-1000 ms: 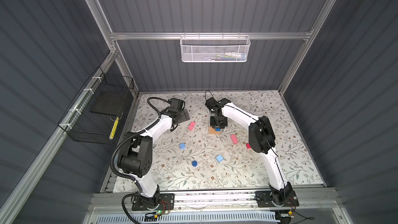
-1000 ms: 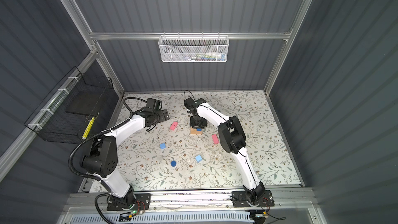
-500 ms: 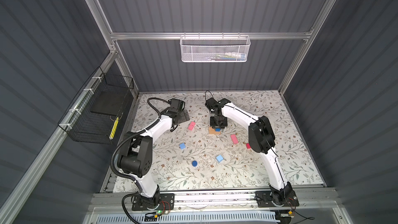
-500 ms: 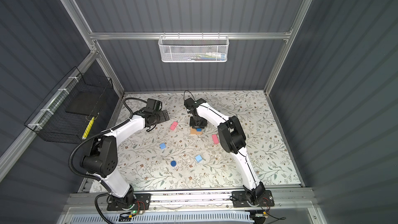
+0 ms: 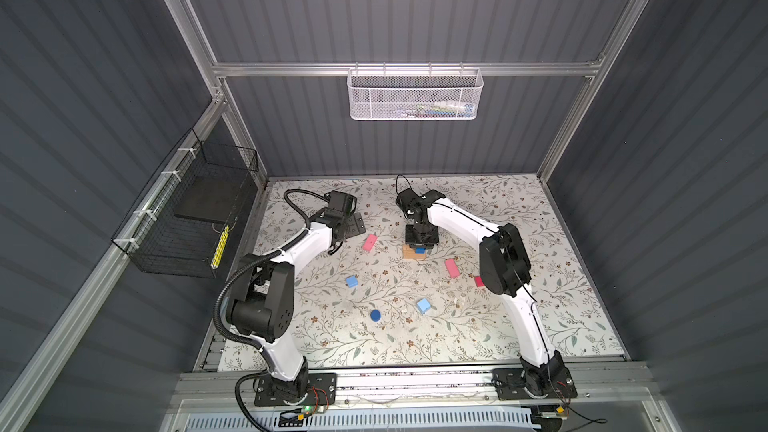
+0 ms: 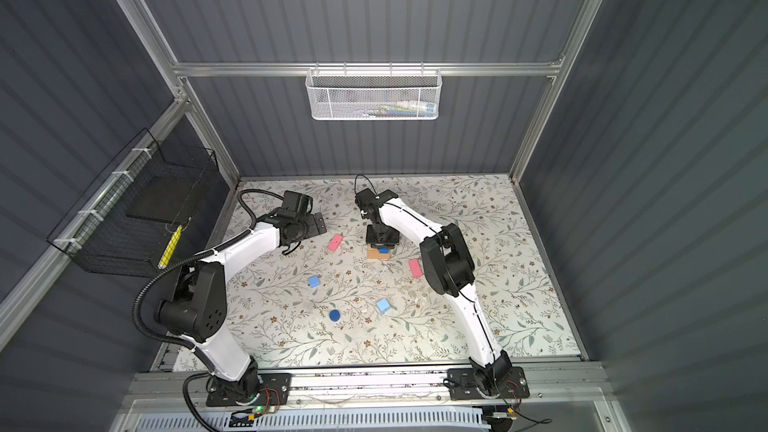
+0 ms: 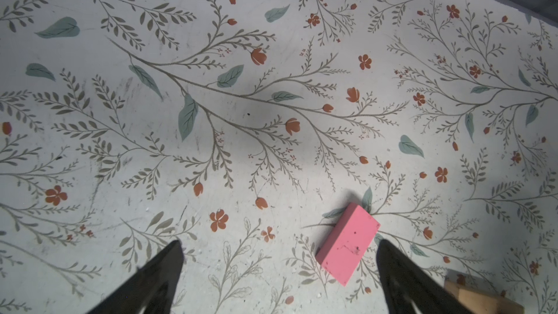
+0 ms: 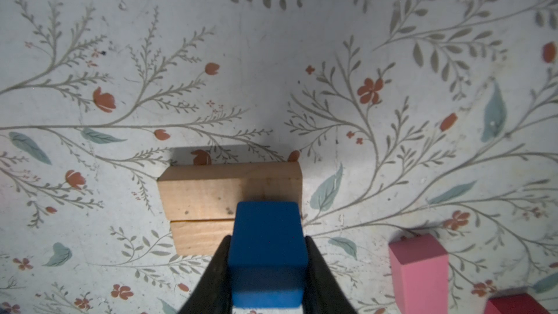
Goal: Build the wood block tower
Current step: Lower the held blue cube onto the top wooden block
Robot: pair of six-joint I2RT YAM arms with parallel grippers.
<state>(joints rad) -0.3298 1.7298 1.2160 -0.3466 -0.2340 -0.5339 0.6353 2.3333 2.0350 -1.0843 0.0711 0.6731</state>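
Snugly between tight right jaws, blue cube [image 8: 267, 252]; left jaws wide, empty.

Legible text: none is showing.
White wire-mesh basket [image 5: 374, 97] on back wall: coloured items inside are showing too blurred to read.

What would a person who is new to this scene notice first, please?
The right gripper, shut on a dark blue cube, holds it over two tan oblongs lying side by side near the middle of the flowered table. The left gripper stands open near a pink oblong.
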